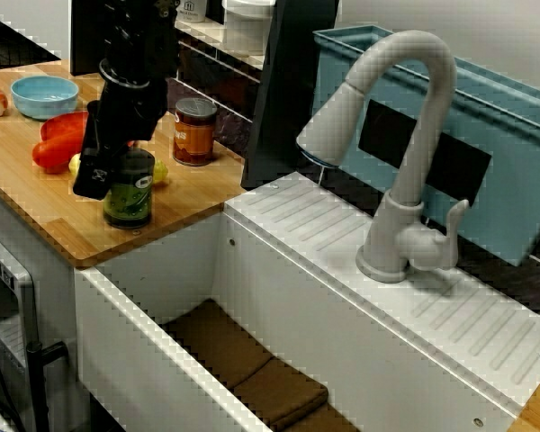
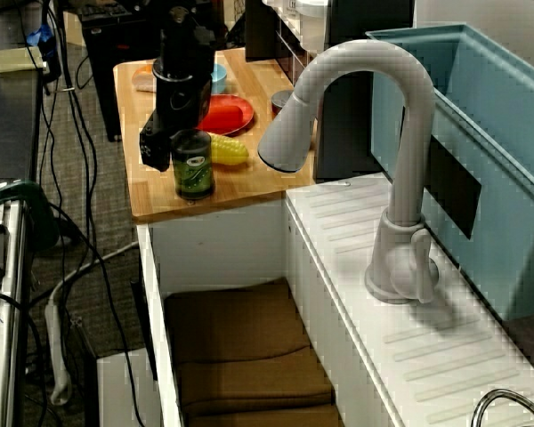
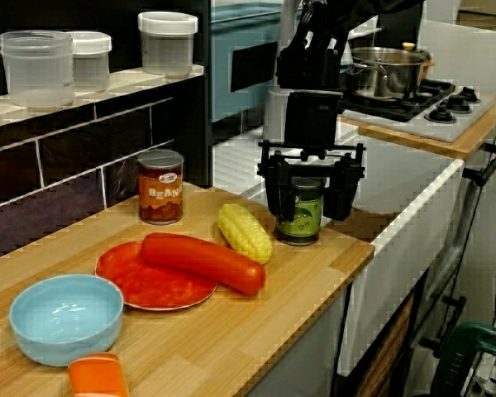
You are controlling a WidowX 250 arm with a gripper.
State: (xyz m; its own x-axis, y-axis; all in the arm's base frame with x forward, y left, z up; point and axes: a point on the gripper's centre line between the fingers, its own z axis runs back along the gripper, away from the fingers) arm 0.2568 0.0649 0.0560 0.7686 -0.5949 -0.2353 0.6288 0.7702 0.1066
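We see the gripper (image 3: 310, 208) lowered over a green-label can (image 3: 302, 223) that stands upright on the wood counter (image 3: 302, 285), near the counter's corner by the sink (image 1: 153, 346). Jaws are spread wide, w/ one finger (image 3: 279, 194) on each side of the can and its label showing btwn them. We can't tell whether the pads actually touch the can's sides, as the gaps look slim in the counter-level view. In the view over the sink, the arm comes down from above and leaves the can's top in view. The can's base sits flat on the wood, not lifted. Just beside the can, on the side away from the sink, lies a yellow corn cob (image 3: 245, 232). Next to that a long red veg (image 3: 202, 260) rests partly on a red plate (image 3: 149, 291). A beans tin (image 3: 160, 186) stands upright near the tiled back wall, apart from the gripper. A light-blue bowl (image 3: 66, 318) sits further along the counter, w/ an orange item (image 3: 97, 376) in front of it, cut off by the frame. In the sink we see brown cloths (image 1: 252, 364), and behind it a grey tap (image 1: 405, 144).
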